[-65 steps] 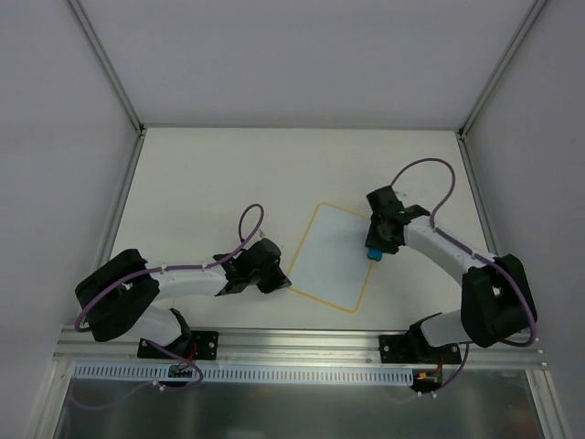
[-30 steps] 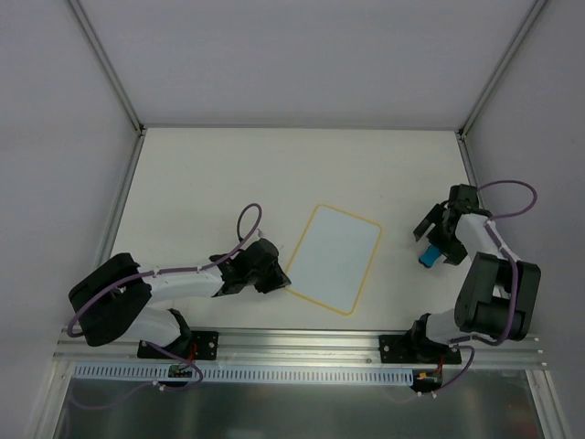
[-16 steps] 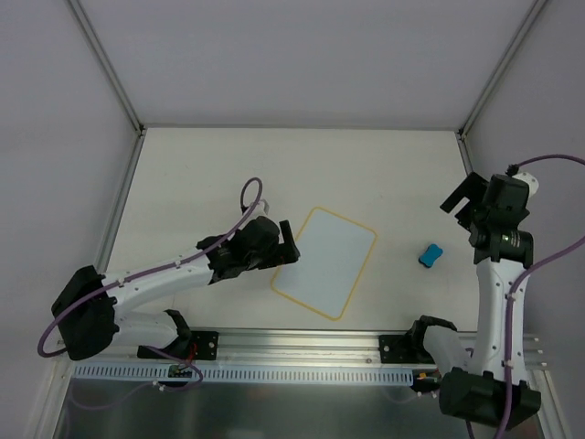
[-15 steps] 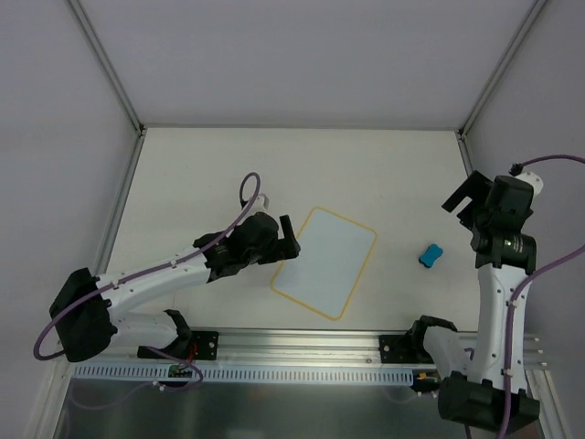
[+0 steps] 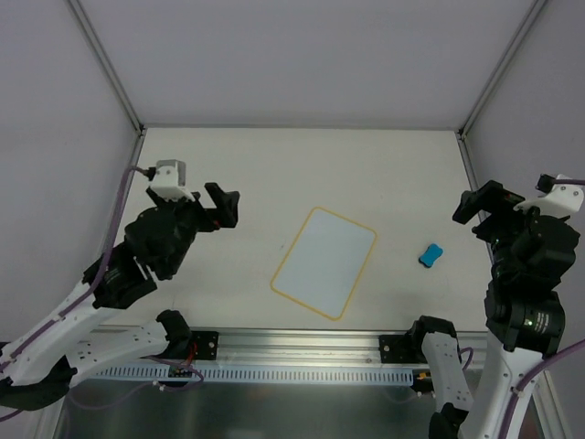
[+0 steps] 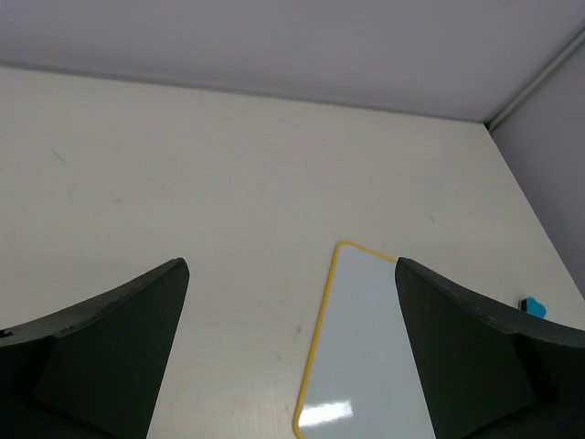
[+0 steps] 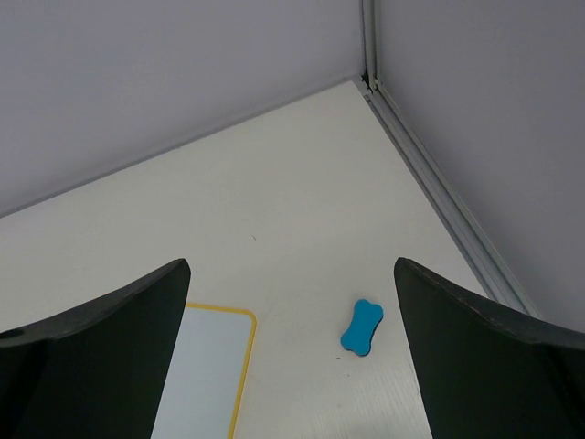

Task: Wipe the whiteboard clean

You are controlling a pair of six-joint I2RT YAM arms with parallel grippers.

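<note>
The whiteboard (image 5: 324, 262) lies flat and tilted in the middle of the table, its white face blank inside a thin yellow rim. It also shows in the left wrist view as the whiteboard (image 6: 366, 347) and in the right wrist view as the whiteboard (image 7: 196, 366). A small blue eraser (image 5: 430, 254) lies on the table to the board's right, with nothing holding it, the same eraser (image 7: 362, 327) (image 6: 533, 307). My left gripper (image 5: 222, 206) (image 6: 291, 270) is open, raised high and left of the board. The right gripper (image 5: 484, 210) (image 7: 291, 267) is open and empty, raised right of the eraser.
Grey walls close the table in on three sides. An aluminium frame rail (image 7: 439, 197) runs along the right edge. A metal mounting rail (image 5: 302, 343) with the arm bases runs along the near edge.
Both arms have lifted up and back from the table. My left gripper opened and came away from the board's left edge. The eraser stays where the right gripper left it.
</note>
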